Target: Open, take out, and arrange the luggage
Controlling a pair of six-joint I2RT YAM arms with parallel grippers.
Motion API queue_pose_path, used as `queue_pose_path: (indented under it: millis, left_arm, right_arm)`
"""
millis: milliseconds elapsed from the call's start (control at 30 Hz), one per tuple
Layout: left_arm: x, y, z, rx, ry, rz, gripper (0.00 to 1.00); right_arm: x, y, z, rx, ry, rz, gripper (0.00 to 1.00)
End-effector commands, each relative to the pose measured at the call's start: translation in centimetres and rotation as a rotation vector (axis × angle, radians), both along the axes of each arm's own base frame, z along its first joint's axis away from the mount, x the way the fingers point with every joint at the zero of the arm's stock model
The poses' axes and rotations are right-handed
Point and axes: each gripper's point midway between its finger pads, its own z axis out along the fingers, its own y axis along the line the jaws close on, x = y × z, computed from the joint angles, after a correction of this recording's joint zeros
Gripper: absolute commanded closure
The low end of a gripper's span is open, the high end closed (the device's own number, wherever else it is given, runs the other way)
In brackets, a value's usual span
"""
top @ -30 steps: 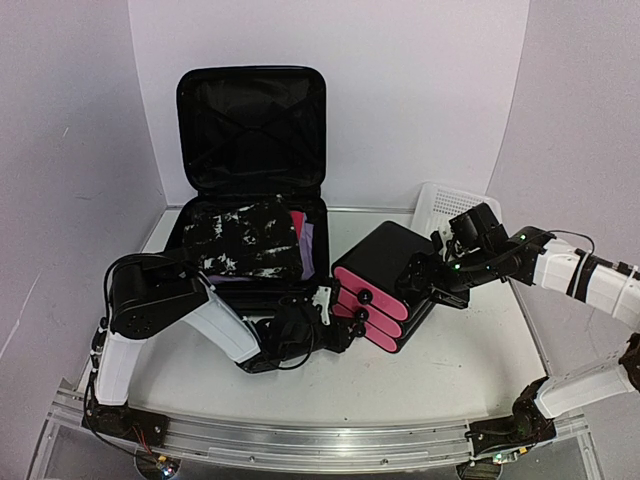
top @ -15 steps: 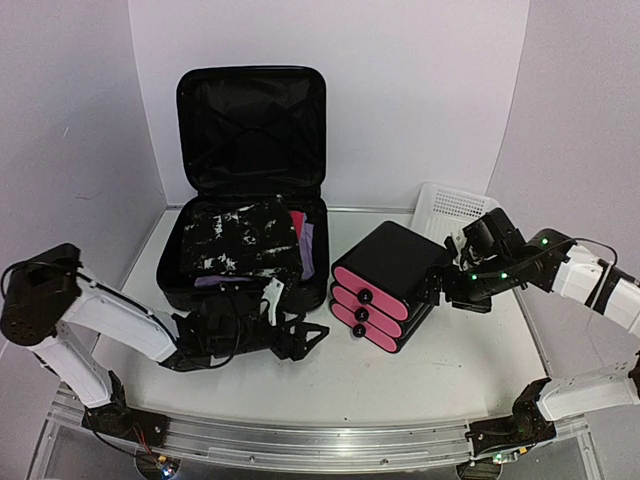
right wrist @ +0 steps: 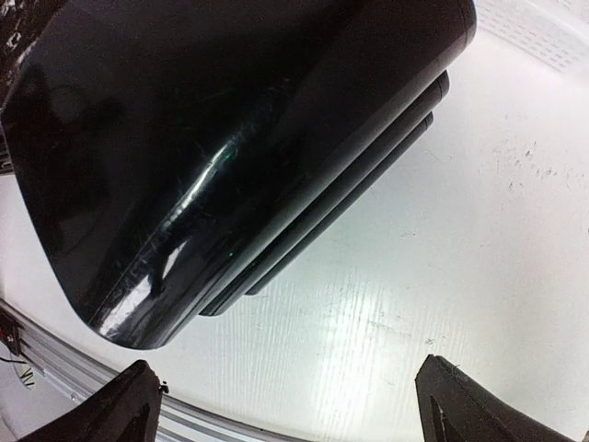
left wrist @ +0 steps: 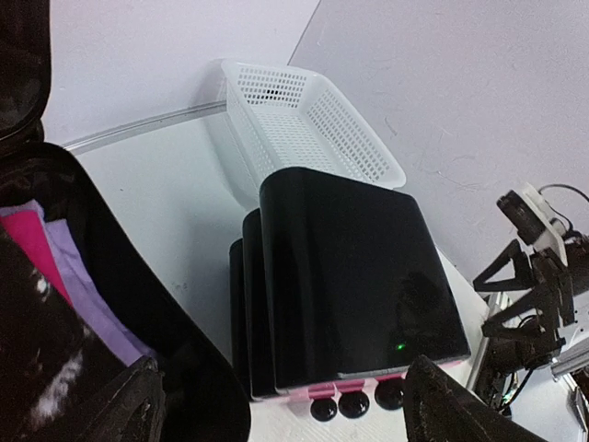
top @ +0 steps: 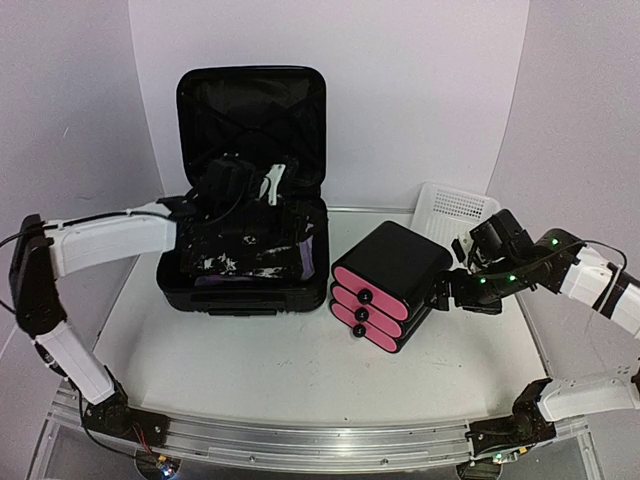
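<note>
The luggage sits open at the back left of the bench, its lid standing upright against the rear wall with the black lining facing forward and its lower half lying flat on the surface. That lower half holds a black-and-white patterned garment, with folded pink fabric and lilac fabric tucked along the right-hand edge. The left arm reaches in from the left side, and the left tool hangs over the rear part of the open case, in front of the lid; in its wrist view the two fingers stand wide apart with nothing between them. Just to the right of the luggage, apart from it, stands a black drawer box with three pink drawer fronts facing the near left, each with a dark round knob. Behind that box, against the back right corner, a white mesh basket leans tilted. The right tool is well above the bench at the box's right side, jaws spread wide and holding nothing, with the box's glossy black wall just ahead of the fingers.
</note>
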Motion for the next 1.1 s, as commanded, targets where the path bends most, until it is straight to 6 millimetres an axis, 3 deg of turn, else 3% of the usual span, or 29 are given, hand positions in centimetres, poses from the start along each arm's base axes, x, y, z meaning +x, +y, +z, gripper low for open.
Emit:
queue_pose_path:
  millis: [0, 267, 500, 600, 800, 1067]
  left_arm:
    - [-1.0, -3.7, -3.2, 0.108, 0.241, -0.242, 0.11]
    - [-0.4, -7.0, -6.9, 0.122, 0.355, -0.318, 0.14]
    - [-2.1, -9.9, -7.7, 0.100, 0.402, -0.362, 0.32]
    - [-3.2, -11.3, -7.8, 0.085, 0.434, -0.364, 0.38]
    - [-6.0, -14.0, -7.7, 0.049, 0.457, -0.336, 0.39]
    - [-10.5, -18.1, -8.2, 0.001, 0.505, -0.383, 0.37]
  right_arm:
    - [-0.1, -0.4, 2.9, 0.036, -0.081, -0.016, 0.02]
    - [-0.6, -0.9, 3.5, 0.048, -0.093, -0.021, 0.02]
    - [-0.5, -0.8, 3.4, 0.045, -0.084, -0.025, 0.02]
    - [-0.5, -0.8, 3.5, 0.049, -0.085, -0.025, 0.02]
    - [-0.8, -1.0, 3.8, 0.059, -0.097, -0.031, 0.02]
    - [-1.5, -4.8, 3.9, -0.100, -0.102, -0.112, 0.02]
